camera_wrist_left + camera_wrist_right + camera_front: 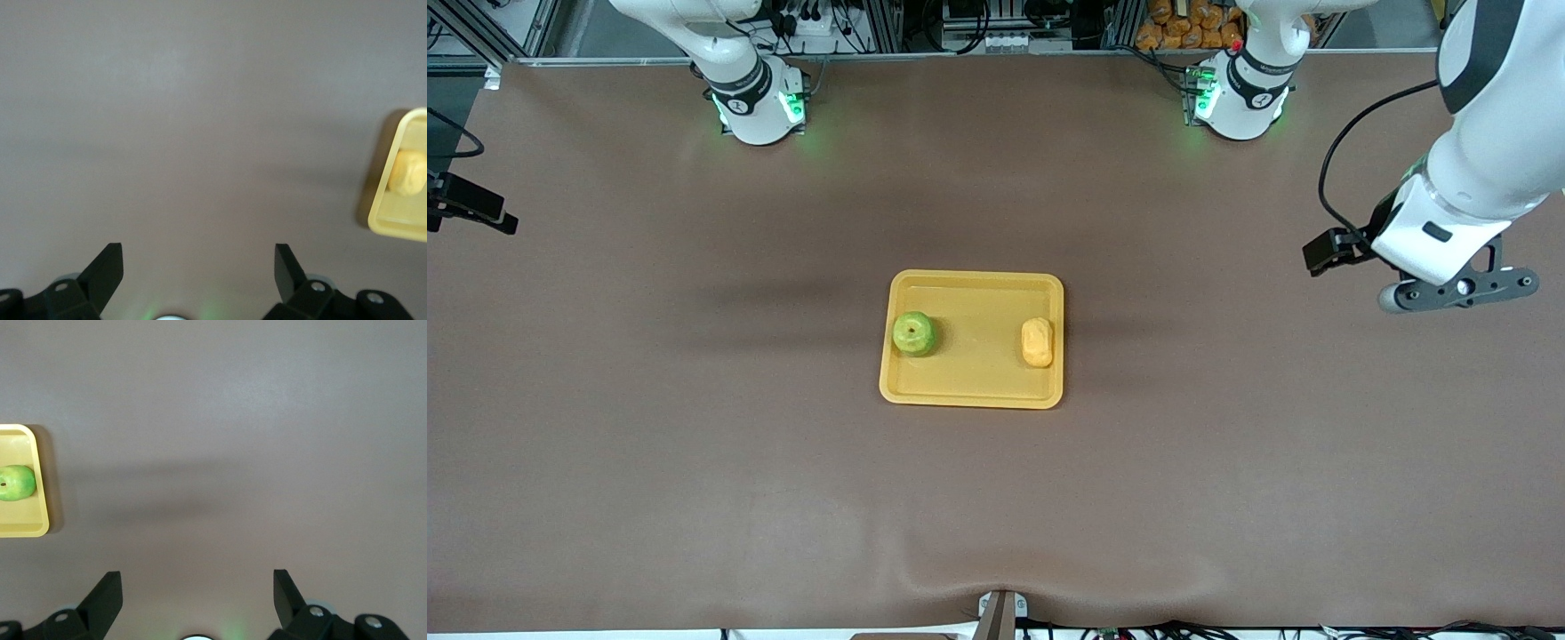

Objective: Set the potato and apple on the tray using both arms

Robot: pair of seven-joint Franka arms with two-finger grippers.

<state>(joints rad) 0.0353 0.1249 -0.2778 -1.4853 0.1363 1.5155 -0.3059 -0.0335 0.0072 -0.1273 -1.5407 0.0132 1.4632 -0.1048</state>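
Observation:
The yellow-orange tray (974,391) lies at the middle of the table. The green apple (914,333) sits in it at the right arm's end; the pale-yellow potato (1037,342) lies in it at the left arm's end. My left gripper (1463,289) is up over bare table toward the left arm's end, open and empty (199,260). Its wrist view shows the tray's rim (393,227) and the potato (408,172). My right gripper (198,583) is open and empty over bare table. Its wrist view shows the tray (27,527) and the apple (15,483). In the front view only a black part shows at the edge.
The table has a smooth brown top. The arm bases (760,102) (1240,98) stand along its edge farthest from the front camera. A small mount (1000,613) sits at the edge nearest that camera. Racks and orange items (1183,22) stand off the table.

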